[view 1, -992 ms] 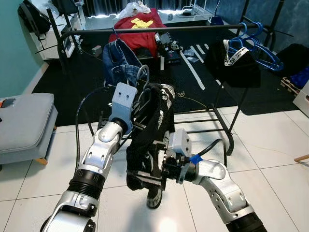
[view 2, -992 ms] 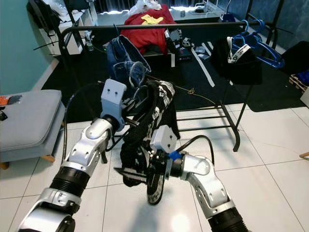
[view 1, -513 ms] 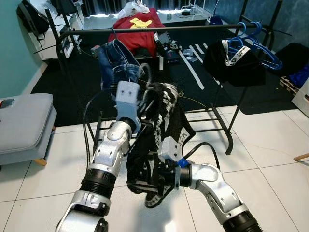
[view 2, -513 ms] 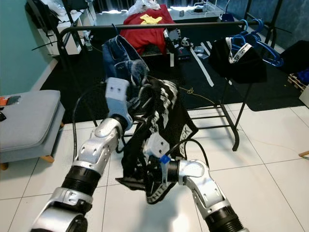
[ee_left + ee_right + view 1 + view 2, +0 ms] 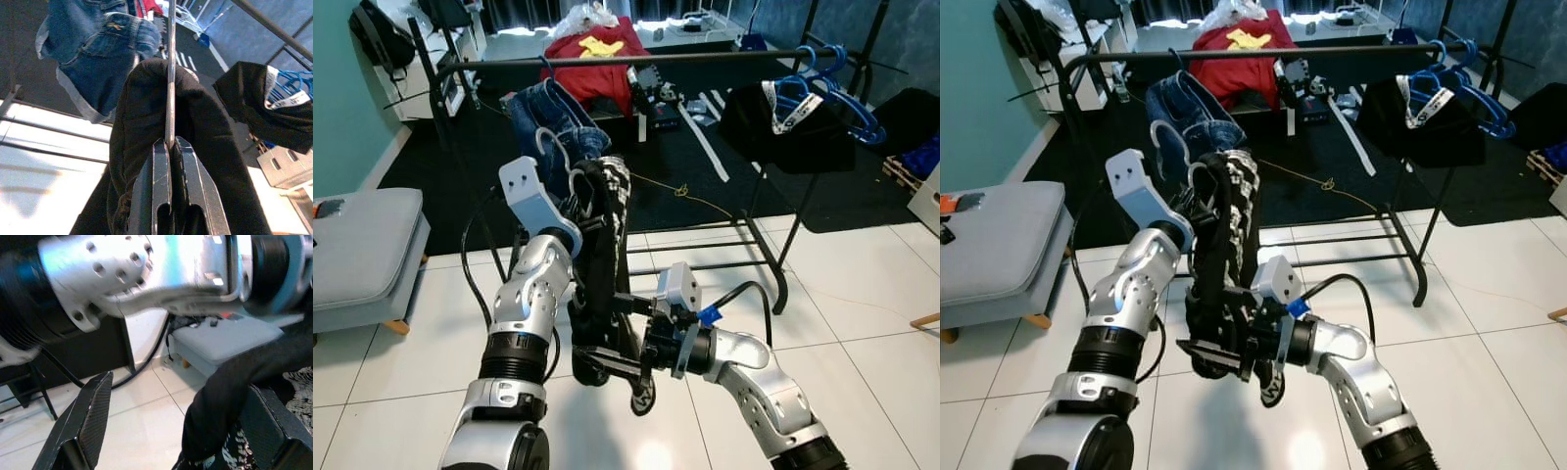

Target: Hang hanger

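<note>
Hanger [image 5: 170,73]: clamped in left gripper [image 5: 169,147], below rack rail [image 5: 636,61], black garment [image 5: 599,264] draped on it.
Right gripper [image 5: 171,431]: fingers apart, around garment's lower part.

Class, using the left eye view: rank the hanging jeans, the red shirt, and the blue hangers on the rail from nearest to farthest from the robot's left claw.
Measured from the left claw, which pinches the hanger:
1. Jeans, hanging on the rail just beyond it.
2. Red shirt, farther back behind the rail.
3. Blue hangers, at the rail's far right end.
</note>
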Robot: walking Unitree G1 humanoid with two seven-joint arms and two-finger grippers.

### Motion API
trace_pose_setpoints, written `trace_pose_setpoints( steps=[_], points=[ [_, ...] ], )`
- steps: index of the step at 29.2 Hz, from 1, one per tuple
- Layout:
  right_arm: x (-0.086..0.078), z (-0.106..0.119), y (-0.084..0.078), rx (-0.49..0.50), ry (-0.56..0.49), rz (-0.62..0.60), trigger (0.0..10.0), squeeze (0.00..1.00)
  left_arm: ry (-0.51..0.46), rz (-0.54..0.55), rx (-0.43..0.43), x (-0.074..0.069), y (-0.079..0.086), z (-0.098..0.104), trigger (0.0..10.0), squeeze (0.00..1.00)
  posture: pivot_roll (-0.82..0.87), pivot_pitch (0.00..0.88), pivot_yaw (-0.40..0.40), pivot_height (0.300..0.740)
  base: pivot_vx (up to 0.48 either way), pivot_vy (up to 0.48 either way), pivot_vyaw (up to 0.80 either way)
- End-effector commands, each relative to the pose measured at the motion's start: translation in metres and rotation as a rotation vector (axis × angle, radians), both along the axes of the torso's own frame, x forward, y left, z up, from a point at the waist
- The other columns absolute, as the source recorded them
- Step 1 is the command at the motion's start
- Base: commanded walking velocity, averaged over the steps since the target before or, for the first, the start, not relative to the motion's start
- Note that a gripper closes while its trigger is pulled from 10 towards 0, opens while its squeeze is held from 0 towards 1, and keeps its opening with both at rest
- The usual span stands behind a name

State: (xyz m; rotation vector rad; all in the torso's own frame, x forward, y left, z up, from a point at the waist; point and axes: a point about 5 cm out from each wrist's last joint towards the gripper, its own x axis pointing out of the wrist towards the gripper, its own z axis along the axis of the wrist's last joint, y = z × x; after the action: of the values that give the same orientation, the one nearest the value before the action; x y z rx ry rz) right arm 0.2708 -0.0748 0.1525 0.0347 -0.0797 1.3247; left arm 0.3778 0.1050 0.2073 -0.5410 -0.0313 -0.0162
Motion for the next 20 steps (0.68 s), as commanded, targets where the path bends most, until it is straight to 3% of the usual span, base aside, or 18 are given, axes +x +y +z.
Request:
trace_pose_setpoints(
  steps=[1, 8, 11, 17, 18, 20],
  points=[
    [-0.008, 0.013, 0.012, 0.043, -0.032, 0.107, 10.0, 0.00, -0.042, 0.023, -0.026, 0.002, -0.003, 0.011, 0.0, 0.00, 0.04, 0.078, 0.076, 0.740, 0.000, 0.000, 0.00],
    [-0.010, 0.018, 0.017, 0.053, -0.003, 0.152, 10.0, 0.00, -0.040, 0.032, -0.034, 0.003, -0.003, 0.012, 0.0, 0.00, 0.04, 0.081, 0.077, 0.740, 0.000, 0.000, 0.00],
    [-0.007, 0.011, 0.024, -0.019, -0.001, 0.161, 10.0, 0.00, -0.056, 0.011, -0.037, 0.001, -0.010, 0.018, 0.0, 0.00, 0.04, 0.084, 0.075, 0.740, 0.000, 0.000, 0.00],
    [-0.005, 0.009, 0.026, -0.047, -0.006, 0.162, 10.0, 0.00, -0.067, 0.001, -0.034, 0.000, -0.012, 0.022, 0.0, 0.00, 0.05, 0.083, 0.072, 0.740, 0.000, 0.000, 0.00],
    [-0.004, 0.008, 0.024, -0.044, -0.003, 0.147, 10.0, 0.00, -0.099, -0.024, 0.018, -0.001, -0.012, 0.024, 0.0, 0.00, 0.04, 0.087, 0.073, 0.740, 0.000, 0.000, 0.00],
    [-0.004, 0.007, 0.022, -0.038, -0.001, 0.137, 10.0, 0.00, -0.112, -0.036, 0.042, -0.001, -0.012, 0.024, 0.0, 0.00, 0.04, 0.087, 0.073, 0.740, 0.000, 0.000, 0.00]
  ],
)
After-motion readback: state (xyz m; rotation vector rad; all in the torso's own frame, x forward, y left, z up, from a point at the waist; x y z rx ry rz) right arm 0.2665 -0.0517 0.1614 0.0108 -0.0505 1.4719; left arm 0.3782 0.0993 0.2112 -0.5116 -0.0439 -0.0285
